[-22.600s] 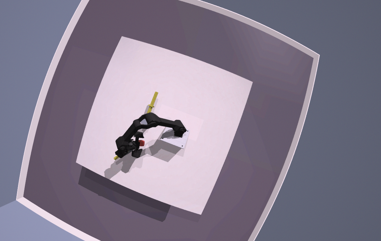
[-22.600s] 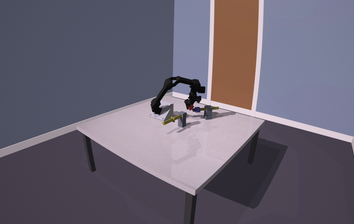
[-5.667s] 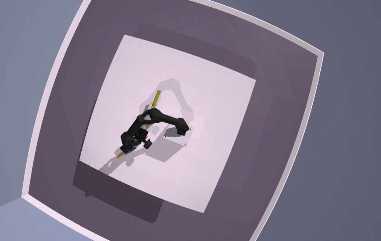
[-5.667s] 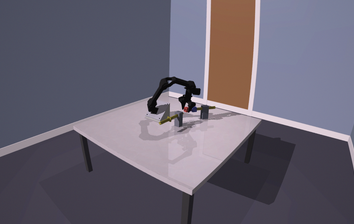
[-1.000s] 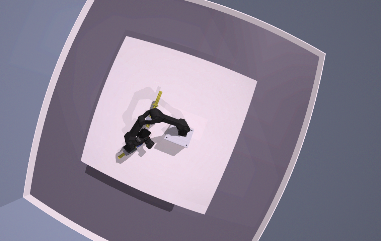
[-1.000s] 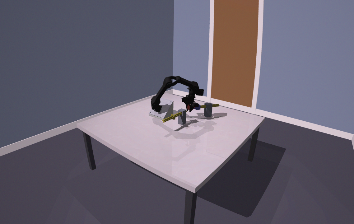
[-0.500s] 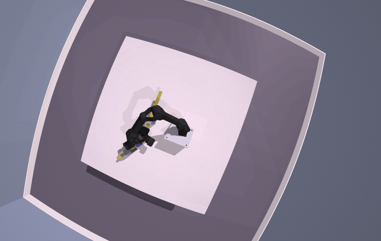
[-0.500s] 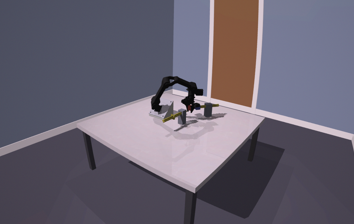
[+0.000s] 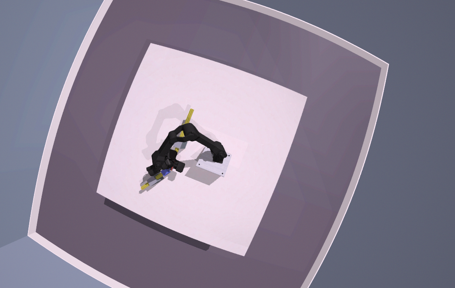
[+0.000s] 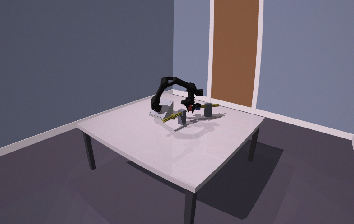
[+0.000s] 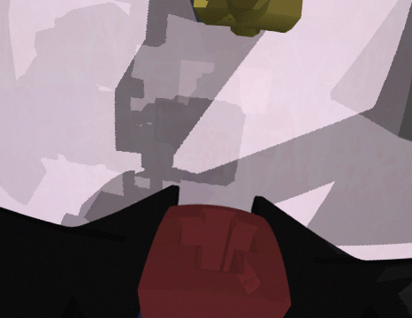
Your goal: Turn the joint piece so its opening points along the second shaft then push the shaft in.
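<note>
My gripper (image 10: 190, 110) (image 11: 216, 200) is shut on the red joint piece (image 10: 190, 107) (image 11: 215, 276), with a finger on each side. The piece's cross-shaped opening shows in the wrist view. A blue hinge part (image 9: 165, 172) (image 10: 197, 108) joins it to the fixed shaft (image 9: 144, 187) (image 10: 215, 105), which sits in its grey block (image 10: 208, 111). The second shaft (image 9: 190, 114) (image 10: 168, 117) (image 11: 268, 15) is yellow and passes through the other grey block (image 10: 182, 118). Its near end stands apart from the joint piece. Whether the opening points exactly along it, I cannot tell.
The arm's silver base bracket (image 9: 212, 167) (image 10: 169, 108) stands beside the two blocks on the white table (image 9: 250, 200) (image 10: 133, 139). The arm arches over the second shaft and its block. A collar (image 10: 173, 116) sticks out from the second shaft.
</note>
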